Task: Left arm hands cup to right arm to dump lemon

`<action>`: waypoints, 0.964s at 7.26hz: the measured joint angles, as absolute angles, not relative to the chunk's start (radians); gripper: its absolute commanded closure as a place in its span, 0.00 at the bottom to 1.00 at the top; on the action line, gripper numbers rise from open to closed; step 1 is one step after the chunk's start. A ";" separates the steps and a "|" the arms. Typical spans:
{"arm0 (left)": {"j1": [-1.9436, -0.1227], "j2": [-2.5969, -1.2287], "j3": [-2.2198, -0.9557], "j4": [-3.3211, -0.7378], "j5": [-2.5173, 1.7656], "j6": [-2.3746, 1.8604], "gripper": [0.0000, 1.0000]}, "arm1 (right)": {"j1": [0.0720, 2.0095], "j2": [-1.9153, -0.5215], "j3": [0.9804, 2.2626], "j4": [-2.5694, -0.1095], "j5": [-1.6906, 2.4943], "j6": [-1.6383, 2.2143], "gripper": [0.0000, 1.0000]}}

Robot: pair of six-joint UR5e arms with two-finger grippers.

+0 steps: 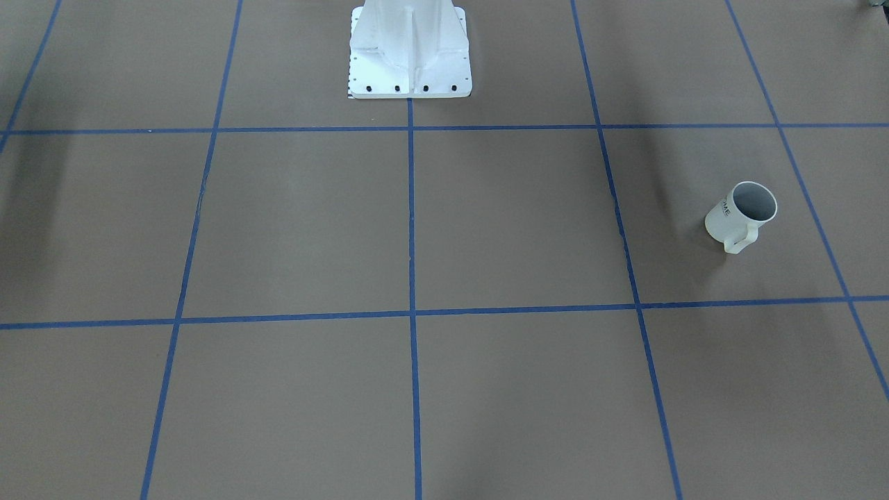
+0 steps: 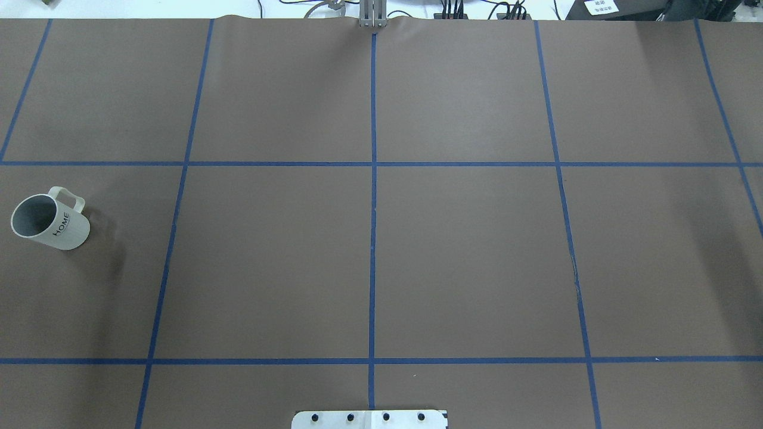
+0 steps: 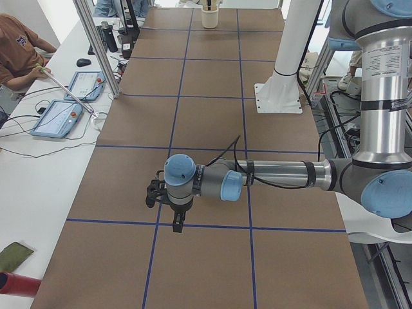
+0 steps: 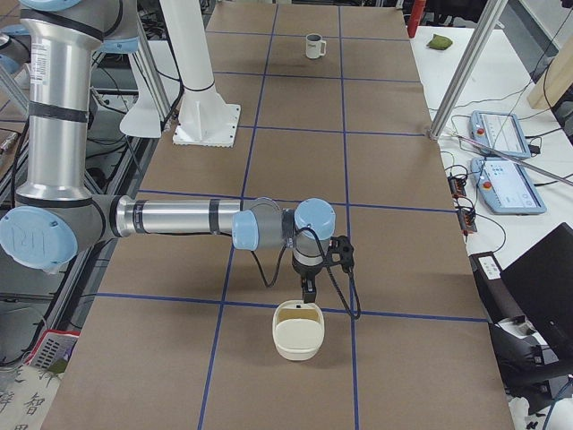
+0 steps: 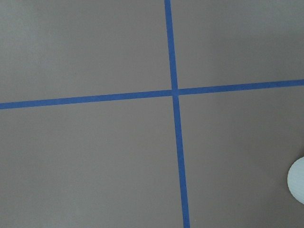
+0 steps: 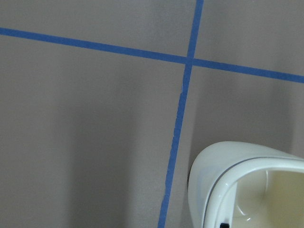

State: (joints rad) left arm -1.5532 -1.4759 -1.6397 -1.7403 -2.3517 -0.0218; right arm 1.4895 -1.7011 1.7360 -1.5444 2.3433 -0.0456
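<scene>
The white cup point(image 2: 50, 221) with dark lettering stands upright on the brown table at the robot's left; it also shows in the front view point(image 1: 742, 215) and, far off, in the right side view point(image 4: 313, 45). Its grey inside shows no lemon. The left arm reaches out high over that end of the table, its gripper point(image 3: 177, 225) pointing down; I cannot tell if it is open. The left wrist view shows only a pale rounded edge point(image 5: 297, 180). The right gripper point(image 4: 309, 294) hangs just above a cream bin point(image 4: 298, 330); I cannot tell its state.
The cream bin also fills the lower right of the right wrist view point(image 6: 247, 190). The white robot pedestal point(image 1: 410, 48) stands at the table's robot-side edge. Operators, tablets point(image 3: 58, 119) and aluminium posts line the far side. A green cloth point(image 3: 13, 254) lies off the table.
</scene>
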 measured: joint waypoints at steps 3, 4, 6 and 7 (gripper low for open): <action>-1.549 -1.472 -1.643 -1.743 -2.354 -0.016 0.00 | 1.490 -1.701 1.742 -1.542 2.350 -0.047 0.00; -1.536 -1.472 -1.644 -1.749 -2.357 -0.017 0.00 | 1.489 -1.700 1.743 -1.542 2.351 -0.047 0.00; -1.488 -1.473 -1.647 -1.776 -2.367 -0.043 0.00 | 1.490 -1.698 1.749 -1.542 2.354 -0.046 0.00; -1.457 -1.479 -1.652 -1.811 -2.374 -0.090 0.00 | 1.490 -1.697 1.751 -1.542 2.355 -0.046 0.00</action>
